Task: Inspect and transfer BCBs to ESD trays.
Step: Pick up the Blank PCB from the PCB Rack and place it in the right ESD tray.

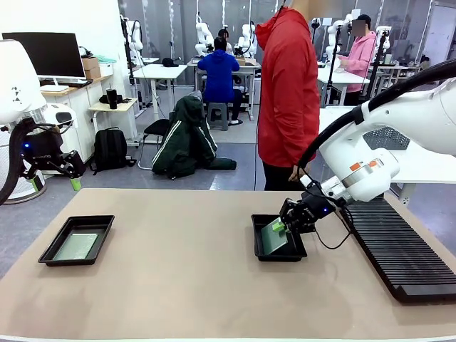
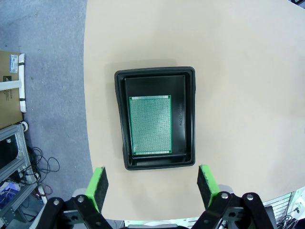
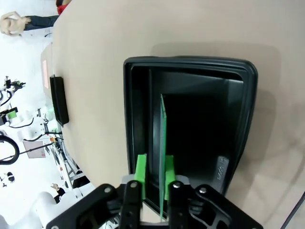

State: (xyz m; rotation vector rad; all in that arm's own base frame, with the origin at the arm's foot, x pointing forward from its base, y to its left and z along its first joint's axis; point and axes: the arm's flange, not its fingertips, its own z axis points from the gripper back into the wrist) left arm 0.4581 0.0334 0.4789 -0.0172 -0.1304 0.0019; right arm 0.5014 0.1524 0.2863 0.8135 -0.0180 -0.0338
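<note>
Two black ESD trays lie on the tan table. The left tray (image 1: 51, 246) holds one BCB (image 1: 75, 246) lying flat. My left gripper (image 1: 55, 182) hangs high above it, open and holding nothing. In the left wrist view this tray (image 2: 155, 71), its board (image 2: 150, 125) and the spread gripper (image 2: 151, 186) all show. In the right tray (image 1: 279, 256) a second BCB (image 1: 273, 239) stands tilted on its edge. My right gripper (image 1: 279, 226) sits at its top edge. In the right wrist view the board (image 3: 162, 138) rests against one pad (image 3: 169, 168) of the gripper (image 3: 155, 171). A gap separates it from the other pad, above the tray (image 3: 190, 61).
A long black ribbed rack (image 1: 399, 249) lies along the table's right side, close to my right arm. A person in a red jacket (image 1: 288, 92) stands at the far edge behind the right tray. The table's left edge and grey floor (image 2: 43, 95) lie beside the left tray.
</note>
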